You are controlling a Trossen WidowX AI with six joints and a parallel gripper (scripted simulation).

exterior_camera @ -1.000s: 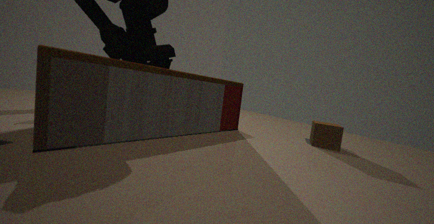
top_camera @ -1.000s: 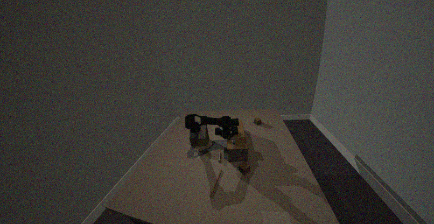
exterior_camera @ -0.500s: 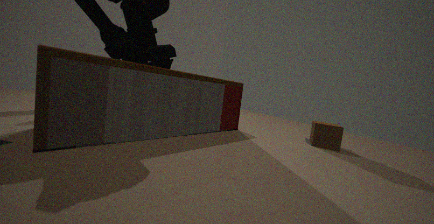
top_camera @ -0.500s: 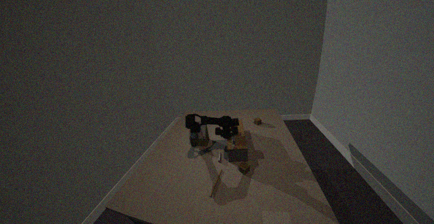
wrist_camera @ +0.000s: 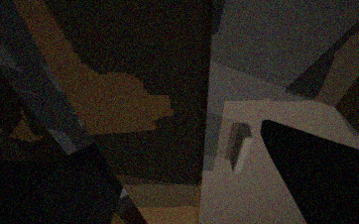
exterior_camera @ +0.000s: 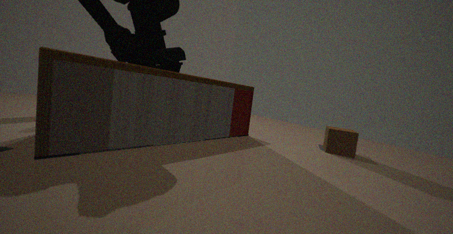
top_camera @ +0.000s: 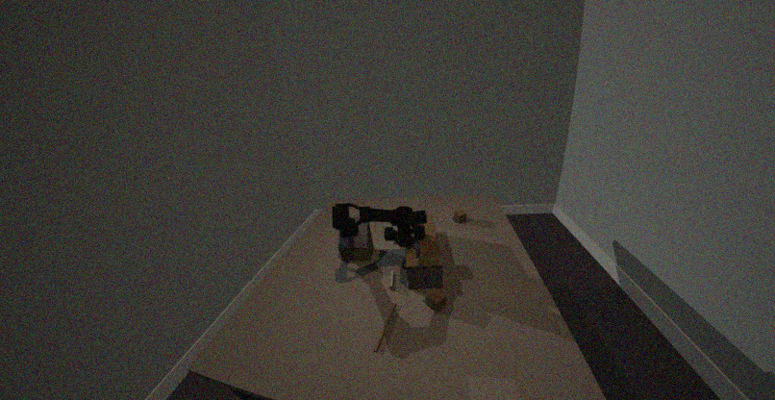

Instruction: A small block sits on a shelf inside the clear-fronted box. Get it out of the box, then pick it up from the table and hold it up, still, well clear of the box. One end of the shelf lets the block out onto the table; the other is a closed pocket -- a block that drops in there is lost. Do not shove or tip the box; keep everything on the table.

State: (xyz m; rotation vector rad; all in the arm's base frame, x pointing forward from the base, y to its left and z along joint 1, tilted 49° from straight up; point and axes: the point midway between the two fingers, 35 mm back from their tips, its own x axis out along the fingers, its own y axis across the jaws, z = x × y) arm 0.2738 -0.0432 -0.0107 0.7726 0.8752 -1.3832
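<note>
The box (exterior_camera: 139,105) stands on the table, with a wooden frame, a clear front and a red end (exterior_camera: 241,113) at the right. I see no block through the dim front pane. A small brown cube (exterior_camera: 340,142) lies on the table to the right, well apart from the red end. It also shows at the far side in the top view (top_camera: 460,216). My gripper (exterior_camera: 161,62) is open and empty. It hangs just above and behind the box's top edge, left of its middle. In the wrist view the gripper (wrist_camera: 179,164) shows a black finger at the right and a dark one at the left.
The arm's base (top_camera: 352,234) stands left of the box (top_camera: 425,266). A thin stick (top_camera: 384,329), a small white piece (top_camera: 391,278) and a round brown thing (top_camera: 437,300) lie in front of the box. The table's left edge and the dark floor at the right bound the top.
</note>
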